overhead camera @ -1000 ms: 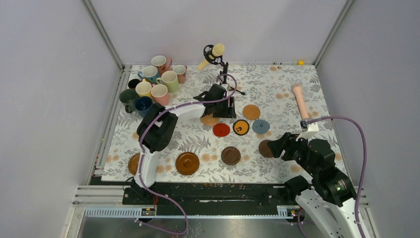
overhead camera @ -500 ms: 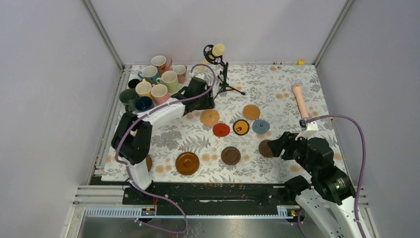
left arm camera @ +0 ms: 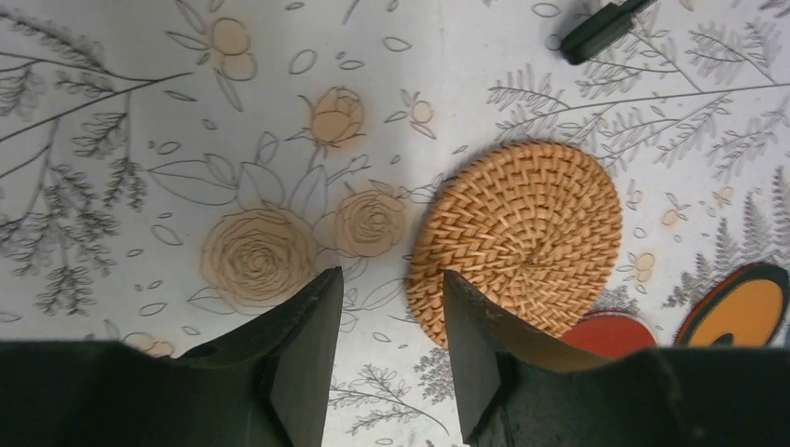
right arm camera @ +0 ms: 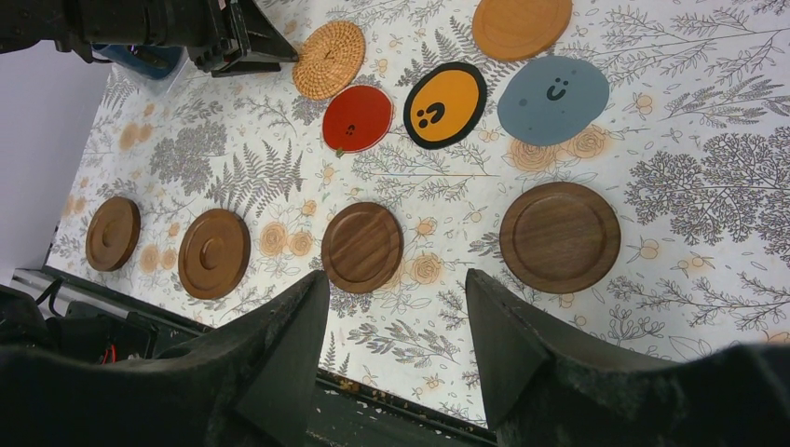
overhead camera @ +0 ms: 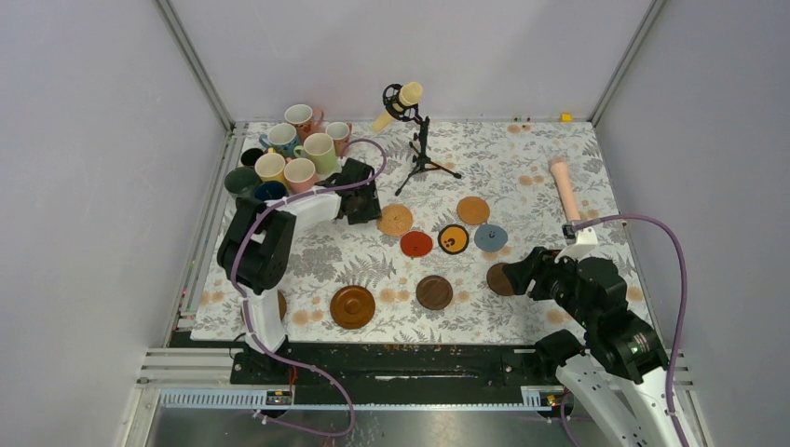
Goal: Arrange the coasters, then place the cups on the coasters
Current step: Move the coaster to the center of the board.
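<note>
Far L at the back of the counter [overhead camera: 531, 154] we see the cups [overhead camera: 296, 154] bunched tight, none on a coaster. The L arm [overhead camera: 270, 244] bends across the front of that bunch & hides part of the dark green cup [overhead camera: 238, 179]. The L tool [left arm camera: 388, 284] hangs low just R of the cups, fingers spread w/ only bare counter between them. The woven coaster [left arm camera: 517, 242] lies just beside one finger, which covers its edge in the wrist view; we cannot tell if they touch. Behind that coaster stand the legs of the mic stand [overhead camera: 424, 158], near but apart. Next come the red coaster [overhead camera: 416, 244], orange coaster [overhead camera: 454, 238] & grey-blue coaster [overhead camera: 490, 237] in a close row, w/ a tan coaster [overhead camera: 473, 210] behind. Nearer us the wooden coasters [overhead camera: 352, 306] sit four in a line: the L-most is half hidden by the L arm, and the R-most wooden coaster [overhead camera: 498, 278] is partly covered by the R tool [right arm camera: 396, 279], which hovers spread, holding nothing. A pink cylinder [overhead camera: 564, 191] lies far R.
</note>
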Motion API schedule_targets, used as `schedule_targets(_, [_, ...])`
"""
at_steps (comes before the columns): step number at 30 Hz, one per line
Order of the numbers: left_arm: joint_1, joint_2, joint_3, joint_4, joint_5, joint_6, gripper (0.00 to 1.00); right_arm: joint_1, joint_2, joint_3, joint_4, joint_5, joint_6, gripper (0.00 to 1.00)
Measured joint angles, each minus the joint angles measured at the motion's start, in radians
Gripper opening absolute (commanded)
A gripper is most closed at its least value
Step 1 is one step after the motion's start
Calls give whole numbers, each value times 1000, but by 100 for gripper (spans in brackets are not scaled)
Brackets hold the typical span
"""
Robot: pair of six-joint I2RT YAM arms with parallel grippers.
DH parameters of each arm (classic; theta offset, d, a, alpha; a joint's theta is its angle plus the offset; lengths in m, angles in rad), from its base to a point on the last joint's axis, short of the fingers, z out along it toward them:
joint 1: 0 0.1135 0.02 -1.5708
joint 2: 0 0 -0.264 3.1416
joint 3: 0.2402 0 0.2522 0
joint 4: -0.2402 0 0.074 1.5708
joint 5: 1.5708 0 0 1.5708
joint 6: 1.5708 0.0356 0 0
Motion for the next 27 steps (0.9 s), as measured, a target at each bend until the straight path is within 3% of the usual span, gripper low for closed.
schedule_targets(21, [-34,56,0,148,190,-89,40,0,11,0,0,0,0,64])
schedule_targets(27, [-48,79,23,174,213,-97,45,0,10,0,0,0,0,64])
